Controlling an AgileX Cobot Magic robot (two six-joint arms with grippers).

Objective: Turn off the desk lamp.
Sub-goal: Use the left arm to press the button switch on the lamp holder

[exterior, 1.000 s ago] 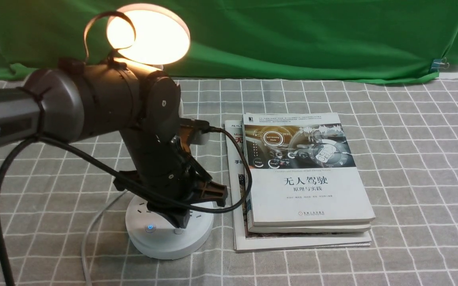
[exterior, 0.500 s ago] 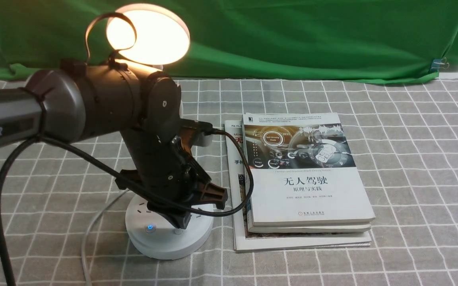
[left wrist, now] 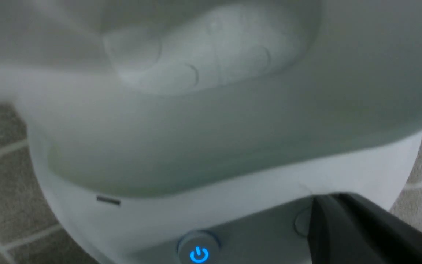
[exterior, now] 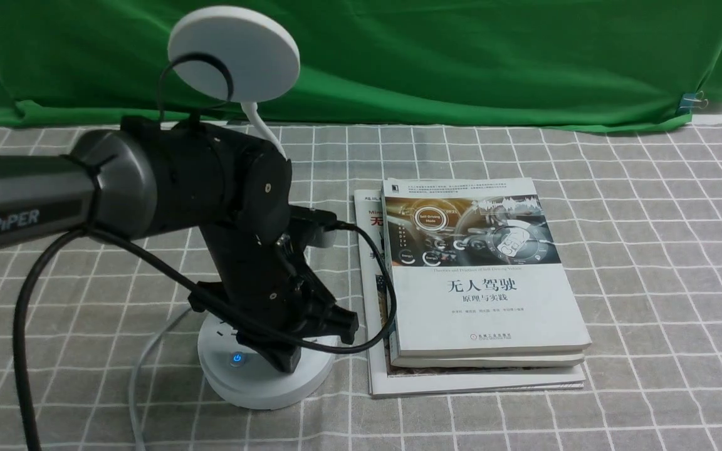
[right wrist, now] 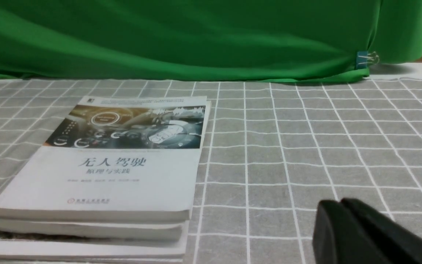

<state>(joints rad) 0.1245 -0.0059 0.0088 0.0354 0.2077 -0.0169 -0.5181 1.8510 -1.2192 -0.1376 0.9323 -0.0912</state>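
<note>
- Status: desk lamp (exterior: 234,53) just beside the book stack (exterior: 480,294), disc head dark; blue power button (left wrist: 199,253) glows.
- Left gripper (exterior: 286,361): fingers pressed together, tip on the base's book-stack side.
- Right gripper (right wrist: 343,207): pressed together, near the book stack.
- Judgement: press looks done; next, lift straight off the base.

My jaws look matt black plastic; the desk lamp (exterior: 251,47) smooth white plastic; books (exterior: 486,313) glossy paper; table (exterior: 649,250) cloth-covered.
</note>
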